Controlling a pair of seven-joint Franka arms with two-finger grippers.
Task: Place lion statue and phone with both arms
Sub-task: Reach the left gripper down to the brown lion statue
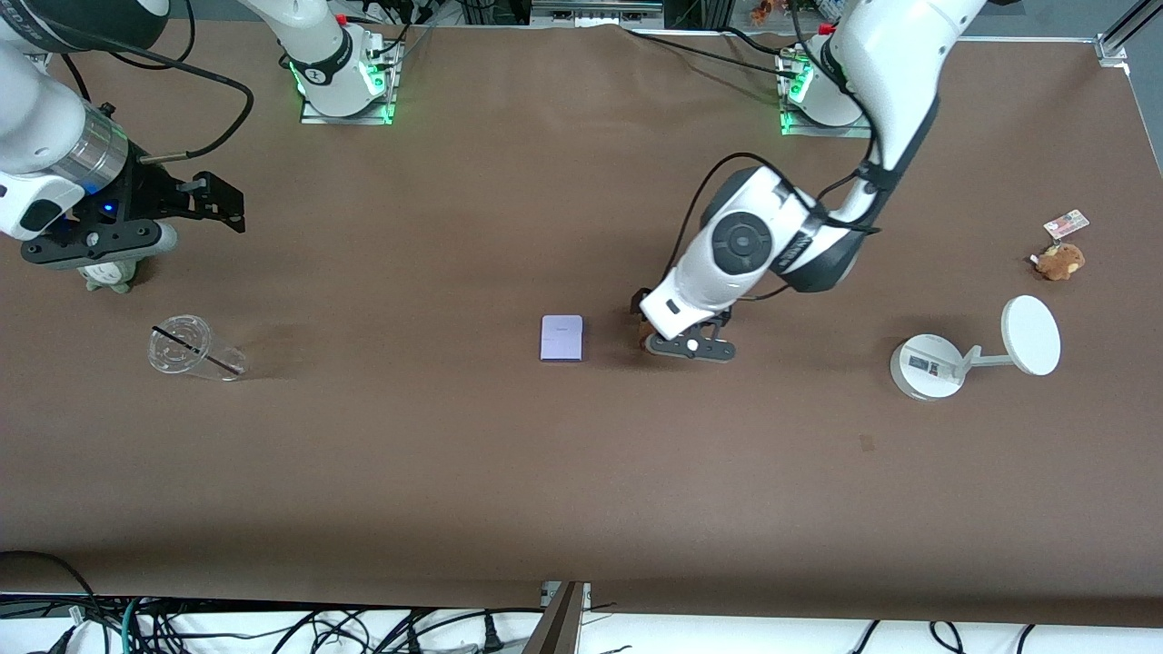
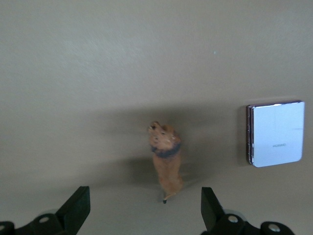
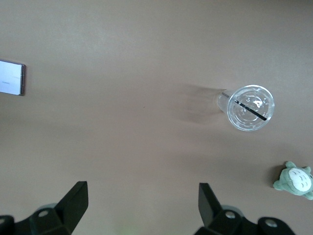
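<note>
Left gripper low over lion at table centre, fingers spread wide to either side, not touching it. Lion stands on table, head up, just beside phone, which lies flat toward right arm's end. Right gripper waits aloft at its end of table, fingers spread, holding nothing, over bare table near clear cup and grey-green plush. White stand and brown plush sit at left arm's end.

A robotics lab: two arm bases bolted to a brown-covered table, green status lights glowing, loose cables along its near edge.
</note>
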